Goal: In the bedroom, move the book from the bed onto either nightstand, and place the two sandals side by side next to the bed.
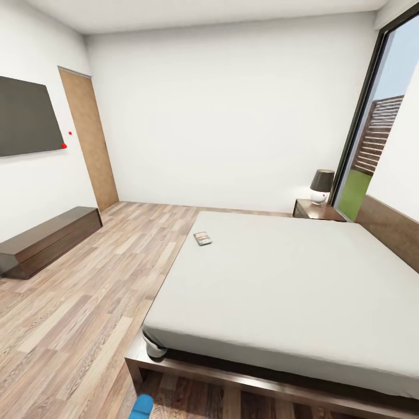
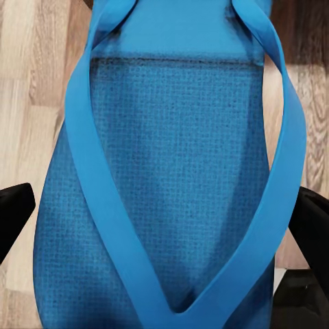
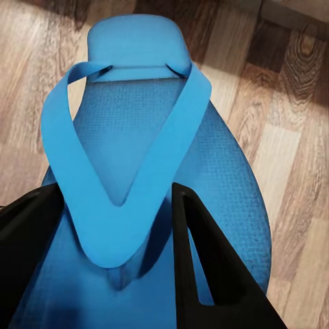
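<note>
The book (image 1: 202,238) lies flat on the pale mattress of the bed (image 1: 291,291), near its left edge. A dark nightstand (image 1: 317,210) stands at the bed's far head corner. One blue sandal (image 2: 171,157) sits between the black fingers (image 2: 14,216) of my left gripper (image 2: 164,219), which stand wide open on either side of it above the wood floor. My right gripper (image 3: 116,253) is shut on the other blue sandal (image 3: 137,137), with one finger (image 3: 205,274) lying over the sole beside the strap. The head view catches a blue sandal (image 1: 141,407) at its bottom edge.
A table lamp (image 1: 321,186) stands on the nightstand. A long low dark bench (image 1: 49,240) runs along the left wall under a wall screen (image 1: 26,116), with a wooden door (image 1: 90,137) beyond. Tall windows (image 1: 372,145) are at the right. Plank floor (image 1: 99,291) lies left of the bed.
</note>
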### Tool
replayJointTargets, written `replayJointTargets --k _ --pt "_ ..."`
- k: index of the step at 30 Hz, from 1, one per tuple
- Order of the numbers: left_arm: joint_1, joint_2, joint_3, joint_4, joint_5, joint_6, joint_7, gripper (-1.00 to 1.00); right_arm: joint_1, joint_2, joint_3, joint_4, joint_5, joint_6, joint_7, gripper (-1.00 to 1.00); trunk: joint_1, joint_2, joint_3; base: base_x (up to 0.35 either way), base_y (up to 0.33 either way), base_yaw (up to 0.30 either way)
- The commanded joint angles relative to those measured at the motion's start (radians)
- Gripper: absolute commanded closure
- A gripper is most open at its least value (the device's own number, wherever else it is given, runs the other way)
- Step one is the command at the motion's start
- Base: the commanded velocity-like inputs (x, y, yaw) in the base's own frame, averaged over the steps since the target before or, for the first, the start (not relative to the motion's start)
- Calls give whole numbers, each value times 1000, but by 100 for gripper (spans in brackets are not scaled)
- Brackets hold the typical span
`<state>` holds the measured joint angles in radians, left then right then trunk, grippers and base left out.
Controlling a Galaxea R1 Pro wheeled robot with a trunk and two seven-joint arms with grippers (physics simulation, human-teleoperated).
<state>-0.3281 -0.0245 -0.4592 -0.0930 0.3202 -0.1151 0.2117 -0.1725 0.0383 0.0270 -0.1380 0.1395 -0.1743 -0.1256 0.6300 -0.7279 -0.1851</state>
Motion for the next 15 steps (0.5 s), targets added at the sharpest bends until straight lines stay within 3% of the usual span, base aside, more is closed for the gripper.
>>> replayJointTargets --k 1,15 --pt "-1 0 -9 0 8 -5 4 100 -1 0 4 1 9 -2 -8 100 0 -1 -1 0 0 0" --pt "1 0 -10 -2 8 -10 -19 100 -1 5 8 1 9 -5 -6 100 0 -1 -1 0 0 0"
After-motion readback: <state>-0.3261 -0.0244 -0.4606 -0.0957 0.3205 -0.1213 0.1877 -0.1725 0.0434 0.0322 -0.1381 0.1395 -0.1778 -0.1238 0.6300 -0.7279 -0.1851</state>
